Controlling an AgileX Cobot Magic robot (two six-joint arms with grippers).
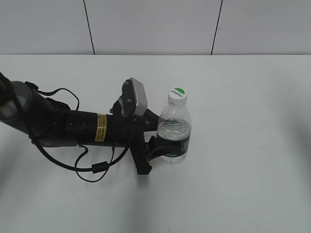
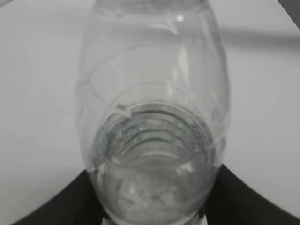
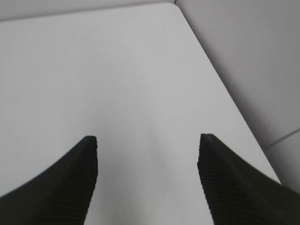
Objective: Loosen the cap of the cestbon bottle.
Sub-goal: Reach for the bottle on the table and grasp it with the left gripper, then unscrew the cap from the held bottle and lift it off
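1. My left gripper [image 1: 163, 151] sits low on the white table [image 1: 243, 170], its jaws clamped around the lower body of the cestbon bottle [image 1: 174, 131] at the dark green label band.
2. The bottle stands upright near the middle of the table, filling my left wrist view [image 2: 152, 117].
3. The cap [image 1: 178, 96], green and white on top, sits on the bottle's neck, with nothing touching it.
4. My right gripper [image 3: 147, 159] hangs over bare table [image 3: 117, 70] with its jaws wide apart, holding nothing.
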